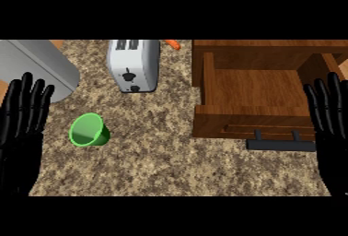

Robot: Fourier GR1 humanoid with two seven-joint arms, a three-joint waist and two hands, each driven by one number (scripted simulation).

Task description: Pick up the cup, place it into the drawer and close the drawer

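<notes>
A green cup [89, 130] lies tipped on the speckled counter [170, 166] at the left, its mouth facing the upper left. The wooden drawer [253, 87] stands pulled open at the right, with a dark handle [280, 144] on its front. My left hand [21, 120] rests open at the left edge, fingers up, just left of the cup and apart from it. At the right edge my right hand [332, 124] rests open too, fingers up, overlapping the drawer's right side. Neither hand holds anything.
A silver toaster [134, 64] stands at the back, between the cup and the drawer. A large grey metal object [37, 67] fills the back left corner. Something orange [174, 44] peeks out behind the toaster.
</notes>
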